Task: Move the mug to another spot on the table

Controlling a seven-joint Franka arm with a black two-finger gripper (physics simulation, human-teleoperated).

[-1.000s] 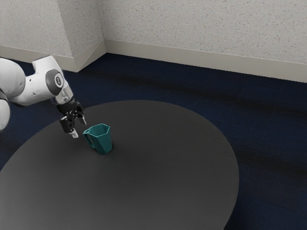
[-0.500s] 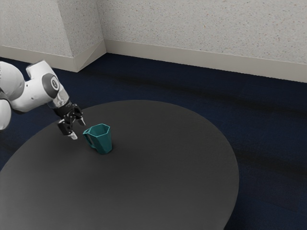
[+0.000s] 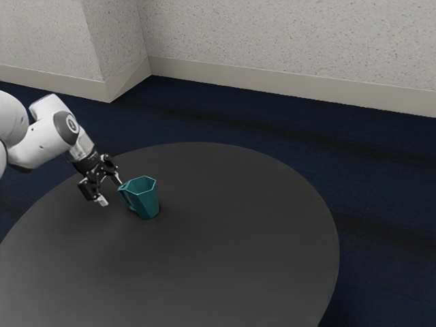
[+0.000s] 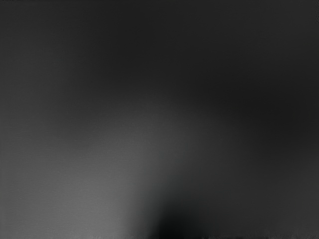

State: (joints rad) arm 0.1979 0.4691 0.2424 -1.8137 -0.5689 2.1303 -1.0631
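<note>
A teal faceted mug (image 3: 141, 196) stands upright on the round dark table (image 3: 225, 245), toward the exterior view's left, its handle facing the arm. My gripper (image 3: 110, 190) hangs low over the table just to the left of the mug, beside the handle. Its fingers (image 3: 101, 199) are spread apart and hold nothing. In the wrist view the dark table surface (image 4: 159, 119) lies close under the hand.
The table has wide free room to the right of and in front of the mug. Dark blue carpet (image 3: 354, 150) surrounds the table, and a pale wall with a baseboard (image 3: 293, 82) runs behind.
The arm has drawn back to the exterior view's left and lowered a little, and the hand has tilted. The mug has stayed where it was.
</note>
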